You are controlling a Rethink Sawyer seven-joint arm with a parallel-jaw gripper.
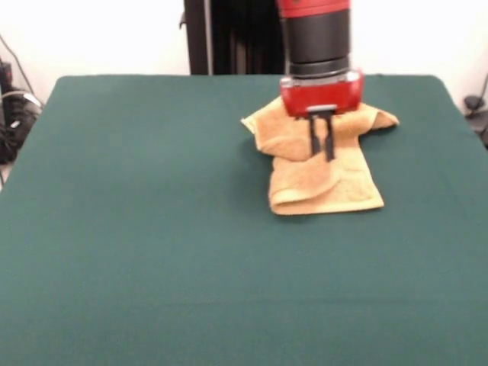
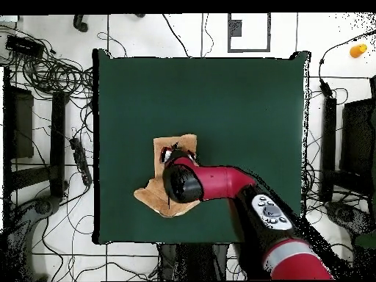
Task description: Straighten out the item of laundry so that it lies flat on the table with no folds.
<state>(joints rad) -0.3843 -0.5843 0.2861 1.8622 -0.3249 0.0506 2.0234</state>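
Note:
The orange-tan towel (image 1: pixel 328 183) lies crumpled on the dark green table (image 1: pixel 152 229), right of centre and toward the far side, with a thick fold rolled along its near-left edge. My gripper (image 1: pixel 322 151) reaches down at a slight tilt onto the towel's bunched upper middle. Its two black fingers (image 1: pixel 315 142) stand close together with a narrow strip of cloth between them. In the overhead view the towel (image 2: pixel 178 144) sits low and left of centre on the table (image 2: pixel 242 103). The arm covers the gripper (image 2: pixel 173 157) and the towel's middle there.
The red and black arm (image 2: pixel 242 192) crosses the table's lower right in the overhead view. Cables and equipment (image 2: pixel 44 81) lie on the floor around the table. The black pedestal (image 1: pixel 229 38) stands behind the far edge.

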